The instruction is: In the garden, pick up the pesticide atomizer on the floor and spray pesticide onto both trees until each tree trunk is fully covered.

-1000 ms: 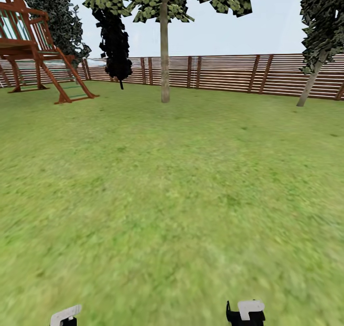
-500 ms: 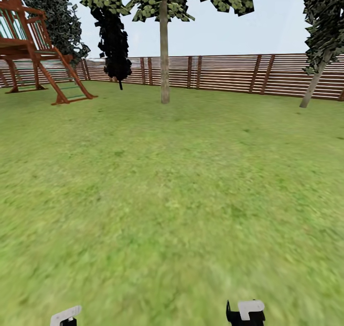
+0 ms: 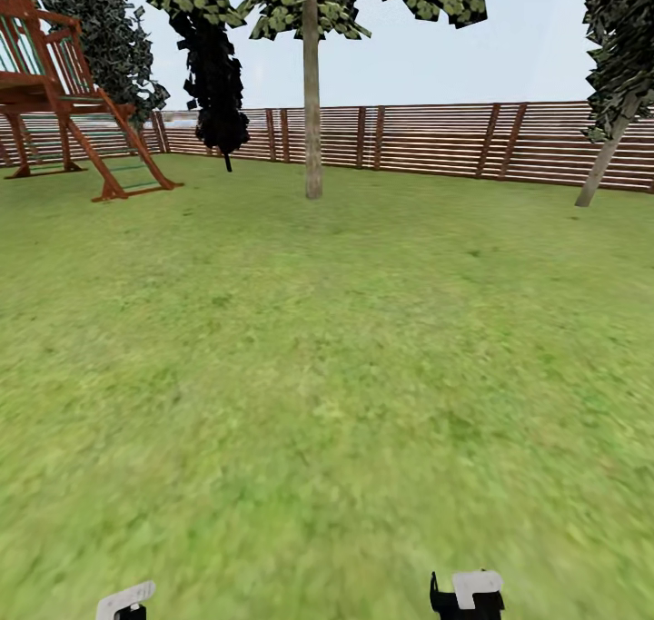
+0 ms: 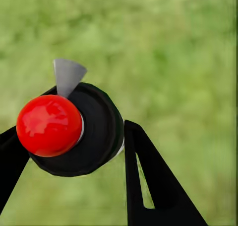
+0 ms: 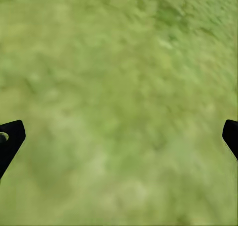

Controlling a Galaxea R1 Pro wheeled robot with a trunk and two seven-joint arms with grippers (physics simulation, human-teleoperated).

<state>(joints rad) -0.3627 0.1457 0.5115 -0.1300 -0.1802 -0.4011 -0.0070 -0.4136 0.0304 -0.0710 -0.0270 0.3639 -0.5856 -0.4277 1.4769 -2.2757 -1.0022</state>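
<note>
The left pincer [image 4: 69, 151] is clenched on the pesticide atomizer [image 4: 74, 129], its red knob between the fingers. The right pincer [image 5: 119, 136] hangs released over grass. A tree trunk [image 3: 312, 103] stands at 12 o'clock, well apart.

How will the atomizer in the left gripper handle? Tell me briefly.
Probably stiff: the atomizer shows no dent where the left gripper clamps it. Its glossy red cap and round body suggest it could slip or turn in the grip. Its weight cannot be told.
</note>
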